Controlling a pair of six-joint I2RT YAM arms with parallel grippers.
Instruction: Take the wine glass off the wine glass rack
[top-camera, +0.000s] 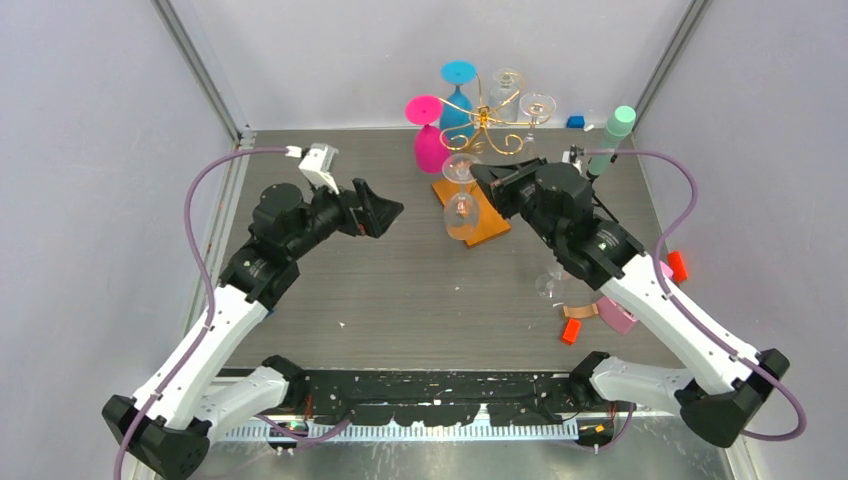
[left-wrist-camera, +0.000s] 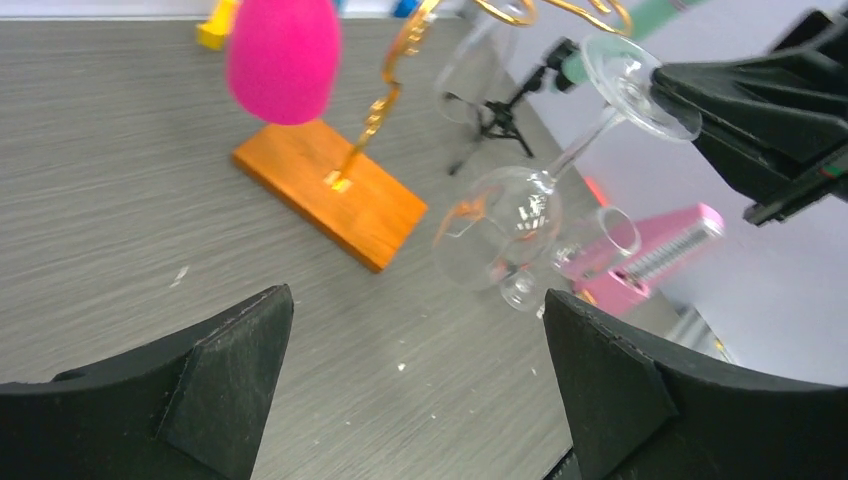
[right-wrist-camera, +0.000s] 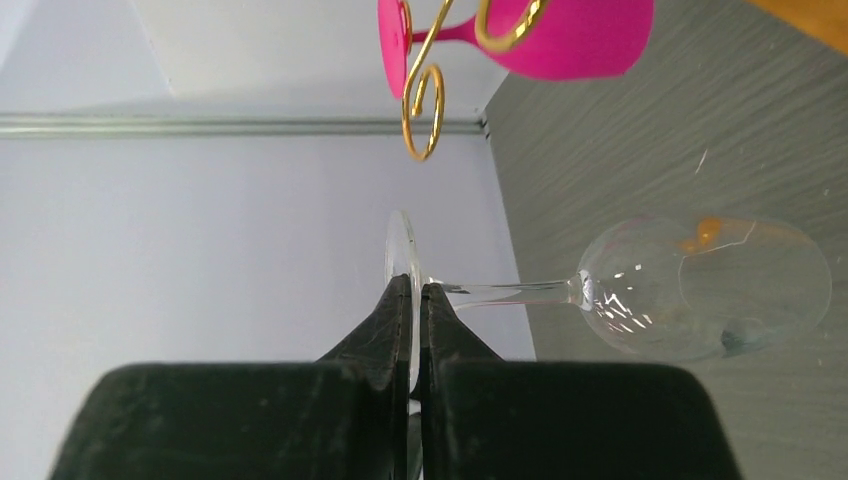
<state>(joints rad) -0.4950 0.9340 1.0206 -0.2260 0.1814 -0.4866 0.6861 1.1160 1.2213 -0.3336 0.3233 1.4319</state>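
worktop (top-camera: 400, 290): grey wood-grain surface, walled in by pale panels.
magenta glass (top-camera: 431, 150): hangs bowl down at the far middle.
blue glass (top-camera: 456, 112): hangs bowl down just behind the magenta one.
black tripod (left-wrist-camera: 495, 115): stands at the far right, carrying a mint-green cylinder (top-camera: 620, 122).
blue block (top-camera: 575, 122): by the back wall, near the tripod.
red block (top-camera: 678, 266): near the right edge.
pink flat object (top-camera: 618, 316): right side, an orange-red block (top-camera: 571, 331) beside it.
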